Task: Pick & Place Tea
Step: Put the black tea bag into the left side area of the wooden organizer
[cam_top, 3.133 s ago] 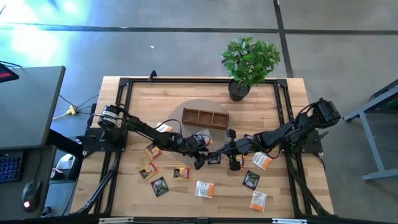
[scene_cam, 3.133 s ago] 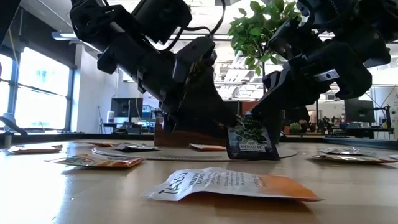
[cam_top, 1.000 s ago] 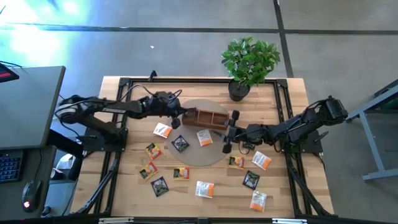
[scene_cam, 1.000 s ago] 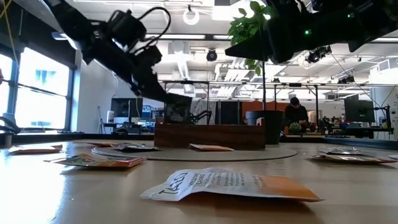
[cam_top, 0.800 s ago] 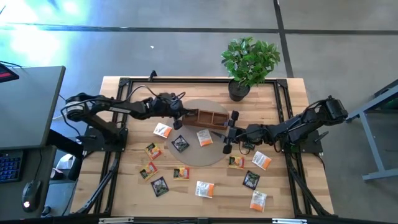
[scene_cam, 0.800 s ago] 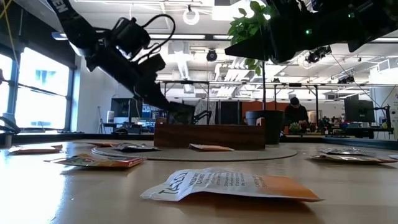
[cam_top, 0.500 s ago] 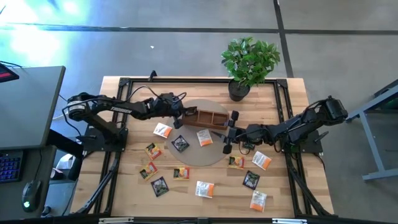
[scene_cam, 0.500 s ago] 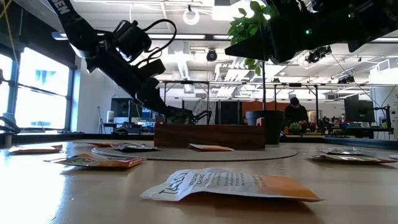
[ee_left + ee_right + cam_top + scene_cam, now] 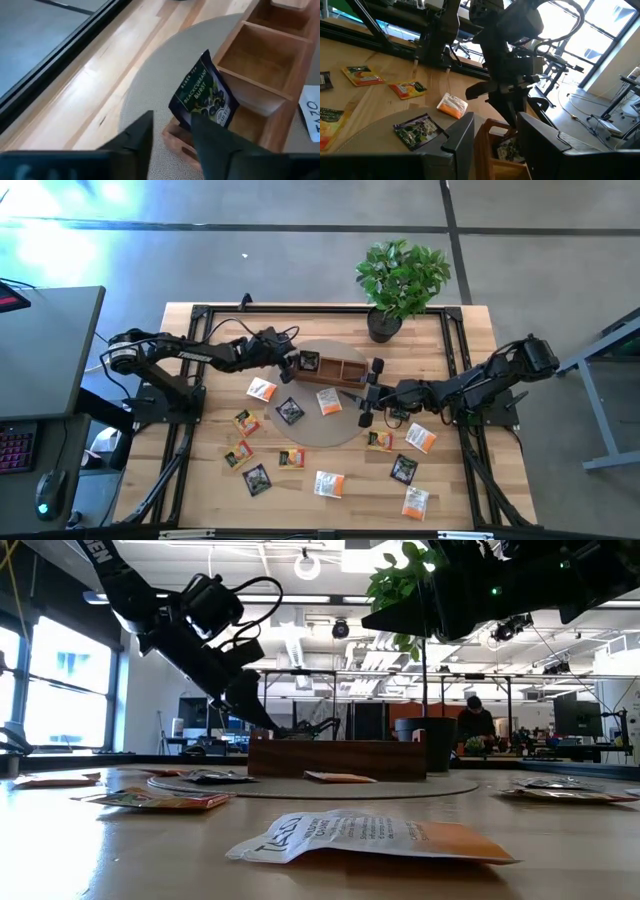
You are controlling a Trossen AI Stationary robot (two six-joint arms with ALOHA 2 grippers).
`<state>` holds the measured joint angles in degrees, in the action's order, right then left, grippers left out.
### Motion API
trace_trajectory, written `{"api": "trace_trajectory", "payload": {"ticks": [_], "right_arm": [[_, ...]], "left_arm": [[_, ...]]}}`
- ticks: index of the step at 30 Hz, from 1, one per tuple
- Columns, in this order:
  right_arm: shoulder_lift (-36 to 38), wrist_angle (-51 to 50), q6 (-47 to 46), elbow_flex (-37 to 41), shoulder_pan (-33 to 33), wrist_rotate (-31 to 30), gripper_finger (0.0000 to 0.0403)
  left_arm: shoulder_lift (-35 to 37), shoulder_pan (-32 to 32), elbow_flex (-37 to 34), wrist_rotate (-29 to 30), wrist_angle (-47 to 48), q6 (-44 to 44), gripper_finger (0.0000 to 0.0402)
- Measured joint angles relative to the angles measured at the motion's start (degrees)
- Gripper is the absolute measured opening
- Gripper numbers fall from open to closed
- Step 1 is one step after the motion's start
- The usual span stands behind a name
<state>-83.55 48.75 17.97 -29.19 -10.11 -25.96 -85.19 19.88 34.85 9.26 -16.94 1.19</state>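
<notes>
The dark blue tea sachet (image 9: 202, 95) stands tilted in the left end compartment of the wooden tray (image 9: 335, 368), its lower edge down inside and its face leaning on the divider. It also shows as a dark square (image 9: 309, 362) from above. My left gripper (image 9: 172, 117) is open just outside that end of the tray (image 9: 335, 758), slanting down toward it. My right gripper (image 9: 364, 394) waits open at the tray's right end, holding nothing. Several more sachets lie flat on the mat and table. My left gripper has one finger (image 9: 200, 125) right in front of the sachet's lower edge (image 9: 186, 116). That finger hides the spot, so I cannot tell whether it touches the sachet. The sachet rests in the compartment.
The tray sits on a round grey mat (image 9: 315, 425) with a white-and-orange sachet (image 9: 329, 402) and a dark one (image 9: 289, 411). More sachets are scattered toward the near edge (image 9: 329, 483). A potted plant (image 9: 400, 280) stands at the far right.
My left gripper has moved over and tipped down toward the tray's left end with the dark sachet, then let go. The sachet has dropped from between the fingers into the end compartment and leans there.
</notes>
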Motion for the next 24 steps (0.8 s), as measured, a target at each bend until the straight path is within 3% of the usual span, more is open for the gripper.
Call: {"api": "trace_trajectory", "payload": {"ticks": [7, 13, 17, 21, 24], "right_arm": [[0.0, 0.0, -1.4, 0.0, 0.0, 0.0, 0.0143], [0.0, 0.0, -1.3, 0.0, 0.0, 0.0, 0.0142], [0.0, 0.0, -1.2, 0.0, 0.0, 0.0, 0.0143], [0.0, 0.0, -1.2, 0.0, 0.0, 0.0, 0.014], [0.0, 0.0, -1.3, 0.0, 0.0, 0.0, 0.0141]], "left_arm": [[2.1, -0.1, 0.0, -1.2, 2.5, -1.4, 0.0207], [8.4, -2.5, 0.0, -2.2, 14.3, -2.2, 0.021], [12.2, -5.3, 0.0, -8.1, 23.8, -7.2, 0.0211], [12.3, -8.2, 0.0, -15.9, 29.8, -15.7, 0.0211], [10.0, -10.9, 0.0, -14.7, 30.2, -19.3, 0.0211]]}}
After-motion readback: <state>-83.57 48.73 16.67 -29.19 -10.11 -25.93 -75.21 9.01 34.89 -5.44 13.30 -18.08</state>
